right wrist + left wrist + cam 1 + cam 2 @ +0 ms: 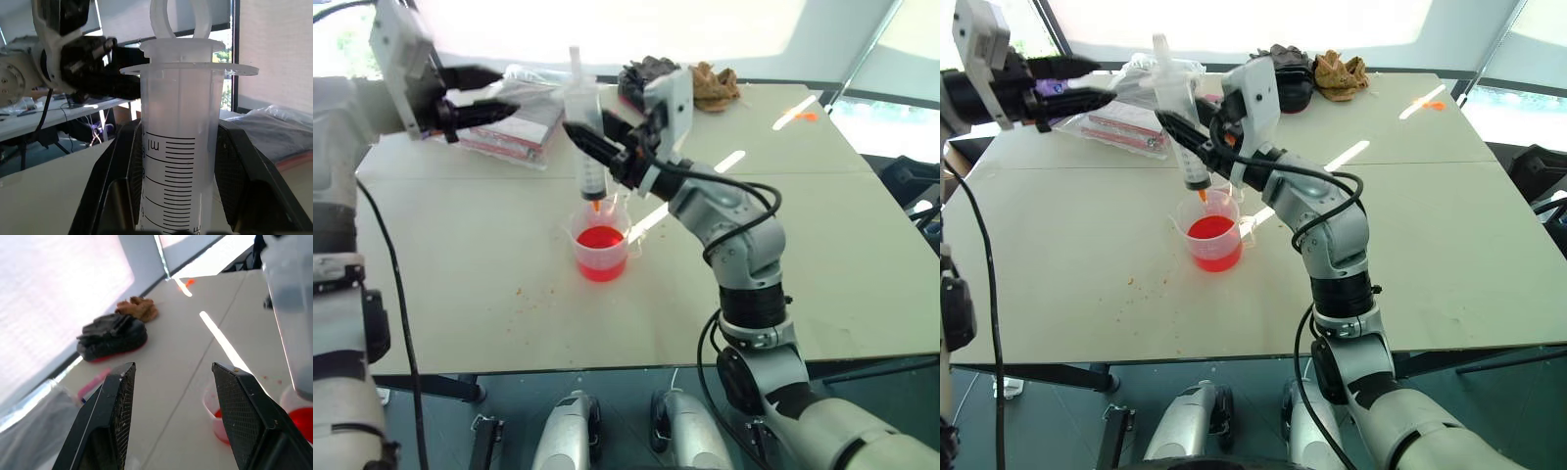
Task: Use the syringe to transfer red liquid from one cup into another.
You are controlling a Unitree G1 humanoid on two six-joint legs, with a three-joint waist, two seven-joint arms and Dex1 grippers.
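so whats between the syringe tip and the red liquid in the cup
Nothing but air: the clear plastic syringe's orange tip hangs above the red liquid in the clear beaker, per the left eye view.

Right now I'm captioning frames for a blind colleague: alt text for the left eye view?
The right gripper holds a clear syringe upright, orange tip just above a clear beaker of red liquid on a pale table. The open left gripper hangs nearby.

A clear syringe with black scale marks stands upright, white plunger up, orange tip poised just above a clear plastic beaker of bright red liquid on the worktop.
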